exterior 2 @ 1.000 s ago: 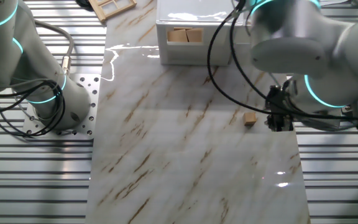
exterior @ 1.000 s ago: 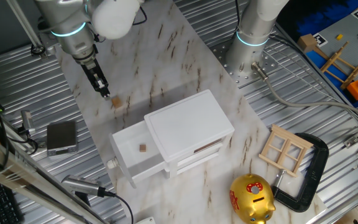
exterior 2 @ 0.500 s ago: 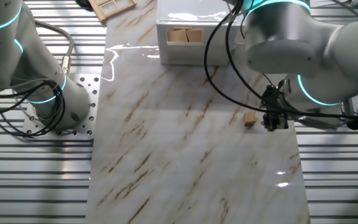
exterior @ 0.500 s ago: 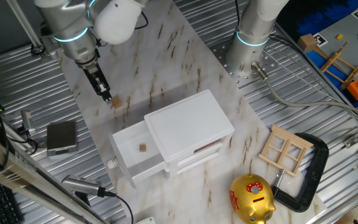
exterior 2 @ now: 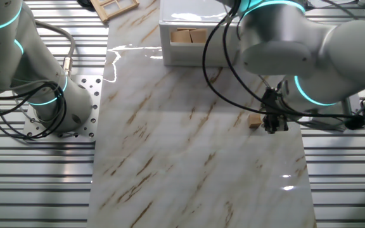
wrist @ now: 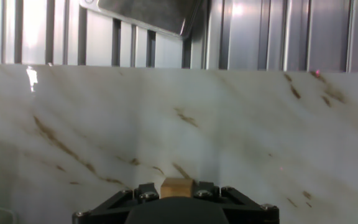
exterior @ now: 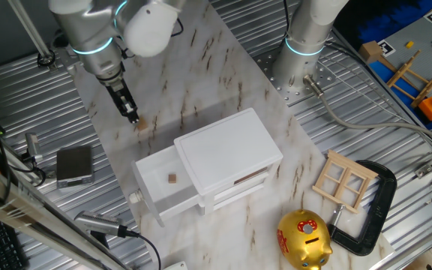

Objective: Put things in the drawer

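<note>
Wooden cube (exterior: pixel 140 125) just beside the claw (exterior: pixel 133 118) tip, grip state unclear.

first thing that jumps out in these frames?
The white cabinet mid-table, its top drawer pulled open with one tiny wooden cube already inside. Next, the pincer low over the marble behind the cabinet, right at a second cube. The gold piggy bank at the near edge also catches the eye.

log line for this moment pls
gripper at loose cube on marble | grasp: cannot tell | one cube in open drawer
</note>
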